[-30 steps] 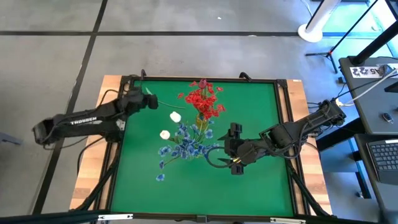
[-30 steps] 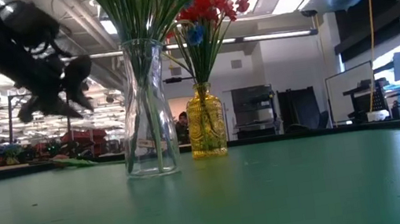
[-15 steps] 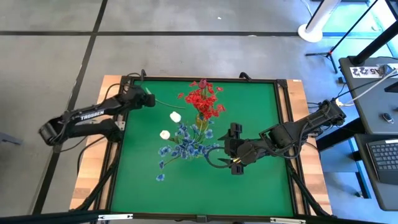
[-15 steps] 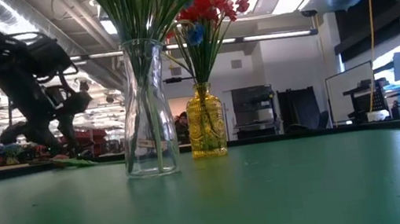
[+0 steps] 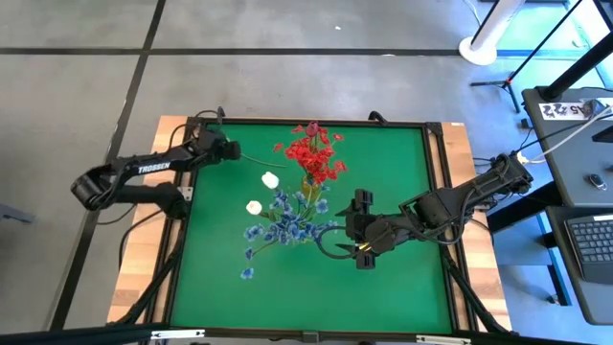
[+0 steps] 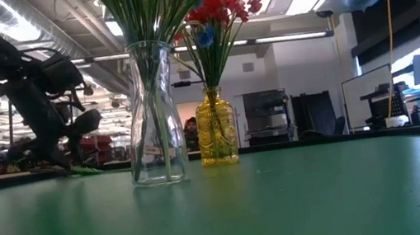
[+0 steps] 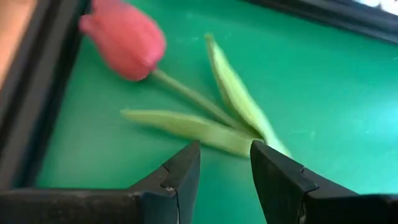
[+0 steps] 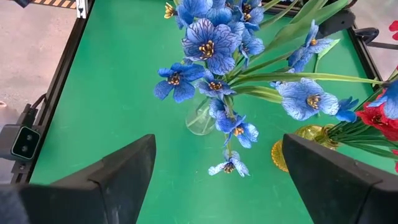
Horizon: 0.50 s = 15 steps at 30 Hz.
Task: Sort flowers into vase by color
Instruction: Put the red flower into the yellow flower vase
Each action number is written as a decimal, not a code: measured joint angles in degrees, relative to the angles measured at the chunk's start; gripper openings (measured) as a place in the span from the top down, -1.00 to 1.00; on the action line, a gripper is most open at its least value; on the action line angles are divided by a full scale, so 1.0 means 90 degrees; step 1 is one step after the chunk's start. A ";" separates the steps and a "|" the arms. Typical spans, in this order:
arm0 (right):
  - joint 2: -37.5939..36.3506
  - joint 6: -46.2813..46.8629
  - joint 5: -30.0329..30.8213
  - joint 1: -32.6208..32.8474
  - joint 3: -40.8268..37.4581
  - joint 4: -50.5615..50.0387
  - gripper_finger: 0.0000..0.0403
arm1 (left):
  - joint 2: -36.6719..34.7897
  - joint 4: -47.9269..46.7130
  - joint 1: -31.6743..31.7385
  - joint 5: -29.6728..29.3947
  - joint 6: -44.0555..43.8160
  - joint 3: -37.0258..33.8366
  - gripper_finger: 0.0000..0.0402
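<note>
The left tool [image 7: 225, 163] has been lowered to the worktop [image 5: 211, 278], its fingers narrowly parted and empty, with the pink bud [image 7: 123, 38] just ahead. The right tool [image 8: 217, 180] is held wide open and empty, unmoved beside the blue flowers [image 8: 214, 46].

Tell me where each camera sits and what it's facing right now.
High: overhead, looking down on the table and both arms.
Low: table height, facing the clear vase, yellow vase, left arm.
Left wrist: over the pink flower, own fingers open.
Right wrist: above the blue flowers; own fingers wide. It shares both vases with low.
</note>
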 joint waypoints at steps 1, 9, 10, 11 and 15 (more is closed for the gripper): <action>0.0000 0.0000 -0.0002 0.0000 0.0000 0.0000 -0.72 | 0.0080 0.0161 0.0043 0.0087 -0.0010 0.0000 0.32; 0.0001 0.0007 -0.0004 0.0000 -0.0070 -0.0082 -0.72 | 0.0808 0.0563 0.0335 0.0269 -0.0266 0.0015 0.32; 0.0002 0.0007 -0.0005 0.0000 -0.0102 -0.0086 -0.72 | 0.0860 0.0649 0.0348 0.0265 -0.0289 0.0015 0.32; 0.0002 0.0007 -0.0005 0.0000 -0.0134 -0.0095 -0.72 | 0.0905 0.0755 0.0350 0.0252 -0.0338 0.0013 0.32; 0.0002 0.0041 -0.0007 0.0000 -0.0272 -0.0090 -0.72 | 0.0957 0.1105 0.0364 0.0529 -0.0550 0.0012 0.32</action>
